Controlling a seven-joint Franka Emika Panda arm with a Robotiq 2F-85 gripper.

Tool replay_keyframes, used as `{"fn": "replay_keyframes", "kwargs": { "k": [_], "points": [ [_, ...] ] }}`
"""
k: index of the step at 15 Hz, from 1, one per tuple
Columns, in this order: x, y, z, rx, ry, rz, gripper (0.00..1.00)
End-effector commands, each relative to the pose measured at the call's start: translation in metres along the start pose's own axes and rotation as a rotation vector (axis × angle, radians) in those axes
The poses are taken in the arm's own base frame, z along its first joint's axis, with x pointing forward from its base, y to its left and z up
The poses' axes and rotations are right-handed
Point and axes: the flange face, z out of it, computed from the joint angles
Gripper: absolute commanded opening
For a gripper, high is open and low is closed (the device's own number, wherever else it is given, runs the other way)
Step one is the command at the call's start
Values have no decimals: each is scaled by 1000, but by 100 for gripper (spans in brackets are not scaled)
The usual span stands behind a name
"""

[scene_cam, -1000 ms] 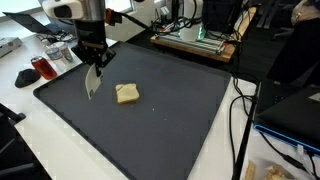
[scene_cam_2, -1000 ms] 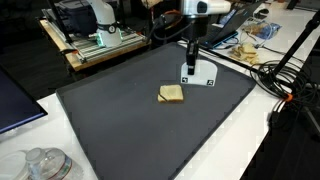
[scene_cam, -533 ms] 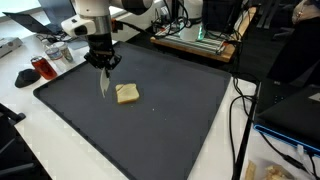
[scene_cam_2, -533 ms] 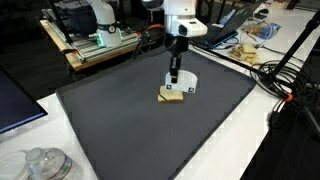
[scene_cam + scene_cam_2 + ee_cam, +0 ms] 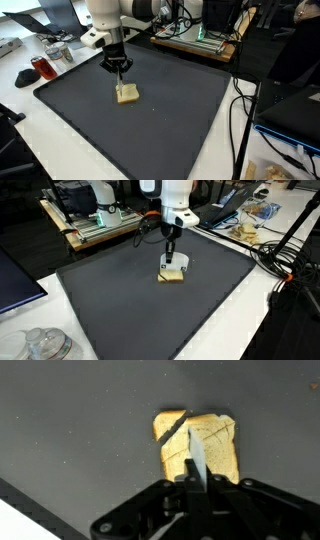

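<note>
One gripper (image 5: pixel 119 68) pinching a pale blade (image 5: pixel 196 460), poised over a bread slice (image 5: pixel 173 276), on dark mat (image 5: pixel 170 130)

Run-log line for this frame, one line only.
gripper: shut on thin silver blade | blade: over tan square bread slice | contact: cannot tell | surface: dark grey mat

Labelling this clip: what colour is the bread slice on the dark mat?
The bread slice is pale yellow-tan, clearest in the wrist view.

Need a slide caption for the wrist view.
Wrist view: shut gripper holds a knife, blade over a bread slice on the dark mat.
</note>
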Motion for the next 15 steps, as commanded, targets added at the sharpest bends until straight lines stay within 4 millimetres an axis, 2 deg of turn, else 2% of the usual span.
{"fn": "replay_keyframes", "kwargs": {
  "k": [1, 3, 10, 15],
  "points": [
    [-1, -1, 3, 8, -6, -4, 4],
    [-2, -1, 6, 14, -9, -7, 1],
    [10, -9, 12, 58, -61, -86, 1],
    [16, -5, 27, 63, -62, -108, 1]
  ]
}}
